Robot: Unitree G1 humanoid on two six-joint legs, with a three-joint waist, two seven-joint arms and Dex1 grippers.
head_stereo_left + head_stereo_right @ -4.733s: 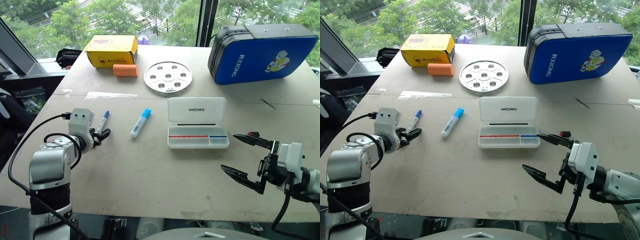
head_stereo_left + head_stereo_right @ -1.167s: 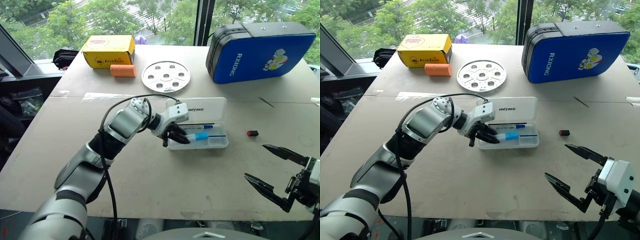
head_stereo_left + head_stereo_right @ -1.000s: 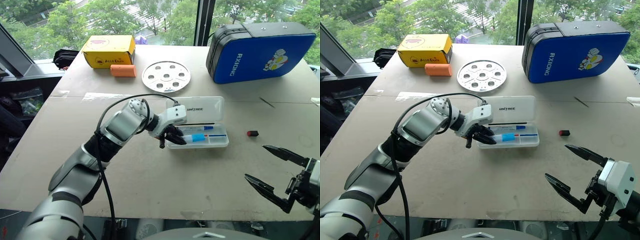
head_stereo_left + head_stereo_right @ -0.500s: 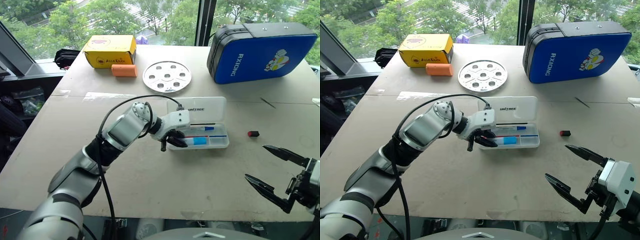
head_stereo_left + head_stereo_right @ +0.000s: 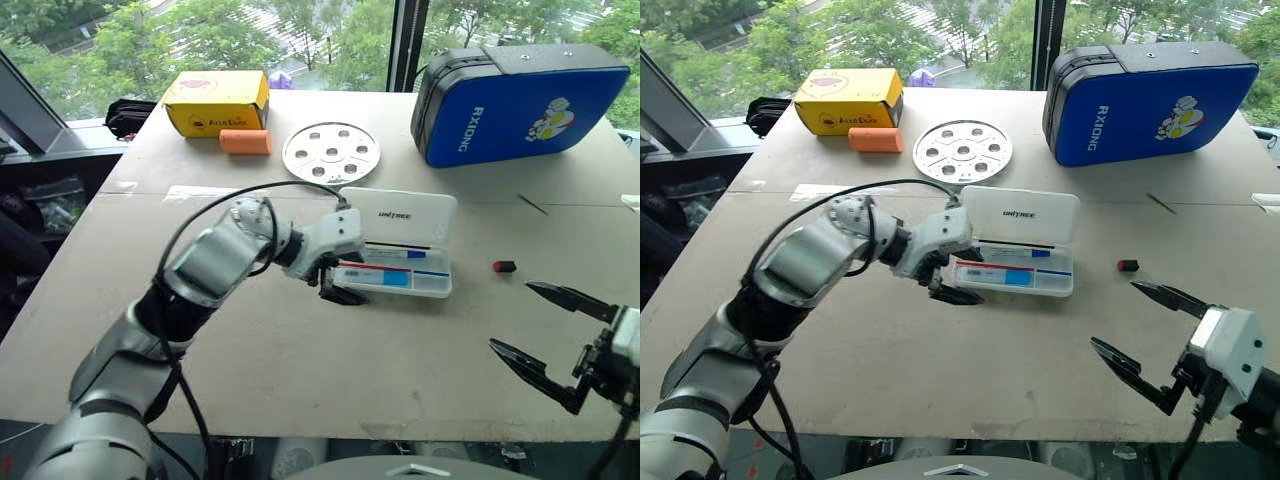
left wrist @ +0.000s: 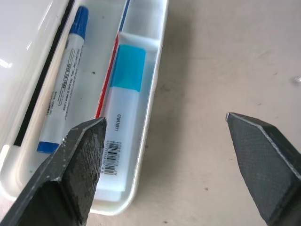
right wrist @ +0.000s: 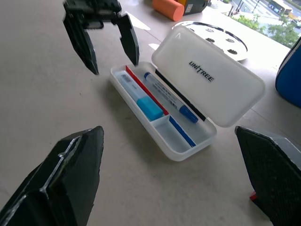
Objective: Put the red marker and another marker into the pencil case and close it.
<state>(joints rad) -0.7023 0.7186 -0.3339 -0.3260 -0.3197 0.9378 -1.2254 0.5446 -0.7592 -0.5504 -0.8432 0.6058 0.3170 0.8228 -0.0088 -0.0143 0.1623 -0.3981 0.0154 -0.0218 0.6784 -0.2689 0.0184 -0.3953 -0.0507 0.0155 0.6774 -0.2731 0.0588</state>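
Beyond the window green trees crowd the glass, and the pale matte table (image 5: pixel 300 380) runs toward me from it. At its middle lies the pencil case (image 5: pixel 395 270), slim glossy white plastic, lid propped open toward the far side. A moment ago the left gripper (image 5: pixel 335 285) was pinching a chunky light-blue-capped marker (image 6: pixel 123 110) over the tray; now that marker lies in the near channel beside a thin blue-capped marker (image 6: pixel 66 84), and the black wedge fingers have sprung wide and empty, backed off the case's left end. Two markers are in, though neither looks red to me; a small red thing (image 5: pixel 504 266) sits right of the case. The right gripper (image 5: pixel 555 345) hovers near-right, spread wide, holding nothing. Closing the lid remains.
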